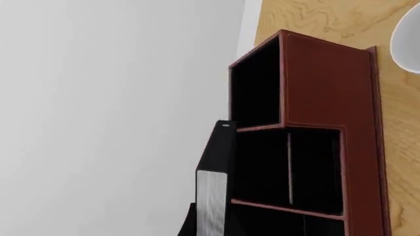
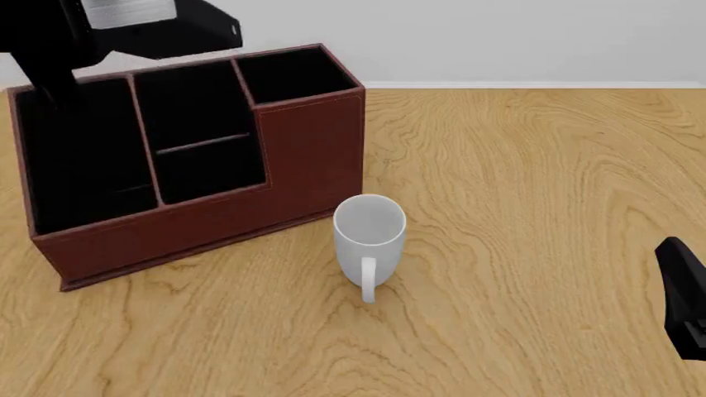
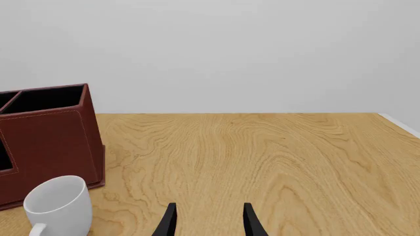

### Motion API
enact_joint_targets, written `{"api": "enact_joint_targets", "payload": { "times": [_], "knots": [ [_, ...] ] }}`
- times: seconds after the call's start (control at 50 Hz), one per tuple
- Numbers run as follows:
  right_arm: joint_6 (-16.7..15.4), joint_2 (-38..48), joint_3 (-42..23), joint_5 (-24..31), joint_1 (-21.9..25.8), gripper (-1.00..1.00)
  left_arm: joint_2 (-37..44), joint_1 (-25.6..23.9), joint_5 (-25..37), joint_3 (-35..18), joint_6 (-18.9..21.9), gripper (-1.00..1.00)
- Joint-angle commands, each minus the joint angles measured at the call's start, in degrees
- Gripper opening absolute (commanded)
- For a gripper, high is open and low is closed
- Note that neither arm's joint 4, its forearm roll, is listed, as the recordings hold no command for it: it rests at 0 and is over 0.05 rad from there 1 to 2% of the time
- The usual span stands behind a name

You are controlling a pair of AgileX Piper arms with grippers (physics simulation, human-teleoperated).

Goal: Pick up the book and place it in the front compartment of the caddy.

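The right gripper (image 3: pixel 204 220) is seen spread and empty in its wrist view. The book (image 2: pixel 165 25) is pinched by the left gripper (image 2: pixel 66 45) above the caddy (image 2: pixel 314 153) at the table's (image 2: pixel 530 207) far left corner, lengthwise along the far edge.

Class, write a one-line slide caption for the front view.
Left gripper holds the book above the caddy; a white mug stands in front.

Bright, even simulator lighting, sharp focus throughout, faint soft shadows, no glare or blur
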Motion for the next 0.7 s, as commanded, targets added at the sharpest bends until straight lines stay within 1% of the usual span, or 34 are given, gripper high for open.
{"api": "enact_joint_targets", "payload": {
  "times": [0.02,0.04,0.06,0.1,0.12,0.14,0.16,0.2,0.24,0.26,0.28,0.3,0.34,0.36,0.4,0.42,0.46,0.5,0.54,0.58,0.62,0.64,0.68,0.7],
  "knots": [
    [0.0,0.0,0.0,0.0,0.0,1.0,4.5,2.1,-1.0,-5.1,0.8,-1.0],
    [0.0,0.0,0.0,0.0,0.0,1.0,5.0,1.8,-1.1,-6.0,0.4,-1.0],
    [0.0,0.0,0.0,0.0,0.0,1.0,5.5,2.5,-0.1,-6.3,0.5,-1.0],
    [0.0,0.0,0.0,0.0,0.0,1.0,5.9,2.8,-0.5,-6.7,0.7,-1.0],
    [0.0,0.0,0.0,0.0,0.0,1.0,6.5,4.2,0.7,-7.0,1.0,-1.0],
    [0.0,0.0,0.0,0.0,0.0,1.0,6.3,4.0,0.2,-6.7,1.3,-1.0],
    [0.0,0.0,0.0,0.0,0.0,1.0,6.9,4.0,0.4,-7.5,1.1,-1.0],
    [0.0,0.0,0.0,0.0,0.0,1.0,7.4,5.2,2.0,-8.1,1.0,-1.0],
    [0.0,0.0,0.0,0.0,0.0,1.0,7.6,4.8,0.4,-8.2,1.4,-1.0],
    [0.0,0.0,0.0,0.0,0.0,1.0,8.2,5.7,2.0,-8.9,1.1,-1.0],
    [0.0,0.0,0.0,0.0,0.0,1.0,7.9,5.9,1.6,-8.0,2.1,-1.0],
    [0.0,0.0,0.0,0.0,0.0,1.0,8.0,5.6,1.6,-8.5,1.8,-1.0],
    [0.0,0.0,0.0,0.0,0.0,1.0,8.9,7.7,2.7,-9.4,1.9,-1.0],
    [0.0,0.0,0.0,0.0,0.0,1.0,8.8,6.9,2.1,-9.3,2.2,-1.0],
    [0.0,0.0,0.0,0.0,0.0,1.0,9.7,7.9,2.9,-10.9,1.5,-1.0],
    [0.0,0.0,0.0,0.0,0.0,1.0,10.0,8.0,4.4,-11.7,1.1,-1.0],
    [0.0,0.0,0.0,0.0,0.0,1.0,10.1,8.2,5.1,-11.9,1.4,-1.0],
    [0.0,0.0,0.0,0.0,0.0,1.0,10.8,7.9,6.2,-13.7,0.5,-1.0],
    [0.0,0.0,0.0,0.0,0.0,1.0,11.2,9.1,6.9,-13.9,1.2,-1.0],
    [0.0,0.0,0.0,0.0,0.0,1.0,11.9,9.5,8.9,-15.5,0.6,-1.0],
    [0.0,0.0,0.0,0.0,0.0,1.0,12.2,8.2,8.2,-16.4,0.4,-1.0],
    [0.0,0.0,0.0,0.0,0.0,1.0,13.0,8.8,10.0,-18.1,-0.5,-1.0],
    [0.0,0.0,0.0,0.0,0.0,1.0,12.9,7.3,10.0,-18.3,-0.4,-1.0],
    [0.0,0.0,0.0,0.0,0.0,1.0,13.6,7.9,11.4,-19.8,-1.3,-1.0]
  ]
}}
